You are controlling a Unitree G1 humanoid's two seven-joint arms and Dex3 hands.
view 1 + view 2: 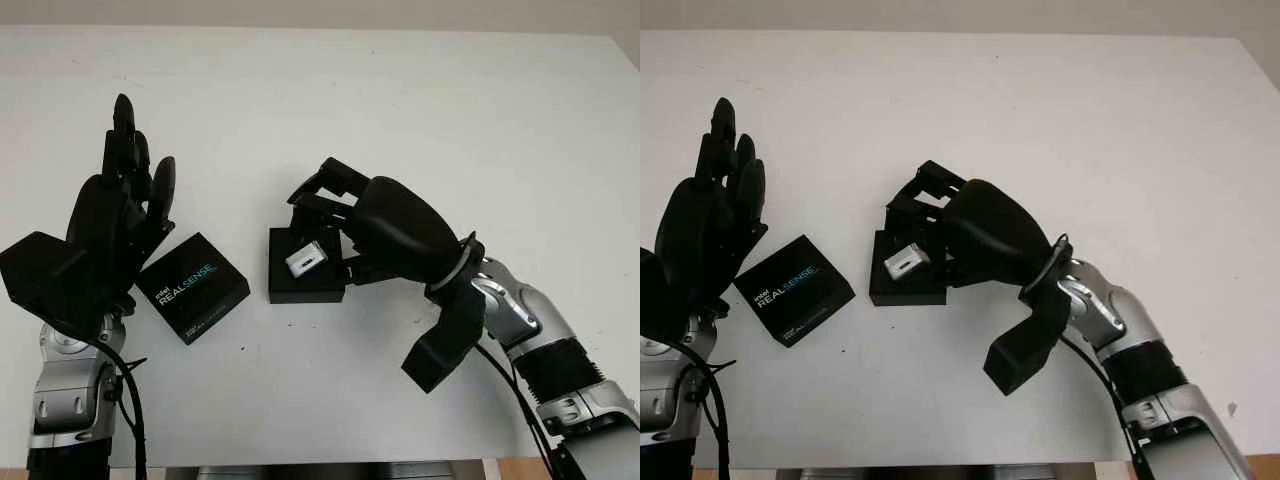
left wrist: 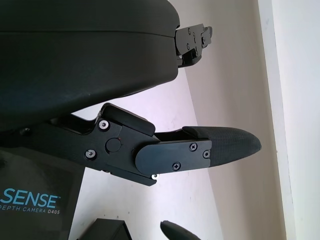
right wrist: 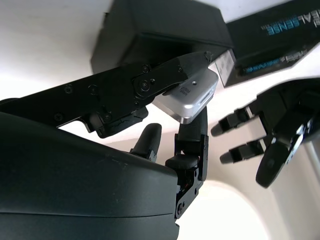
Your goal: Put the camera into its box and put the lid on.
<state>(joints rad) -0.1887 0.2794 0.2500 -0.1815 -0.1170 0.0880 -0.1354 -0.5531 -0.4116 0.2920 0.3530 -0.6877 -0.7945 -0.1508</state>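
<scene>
The small silver camera [image 3: 192, 95] is pinched between the fingers of the right hand [image 1: 385, 230] directly above the open black box [image 1: 305, 268], evidently so that it can be lowered into the recess. The camera is a boxy metal block with a port slot on one face. The box is matte and square. Its lid [image 1: 193, 286], a flat black square printed with REALSENSE lettering, lies on the white table [image 1: 400, 90] at 9 o'clock of the box, just beside it. The left hand [image 1: 110, 235] is held raised at 9 o'clock of the lid, open and holding nothing, presumably ready for the lid.
</scene>
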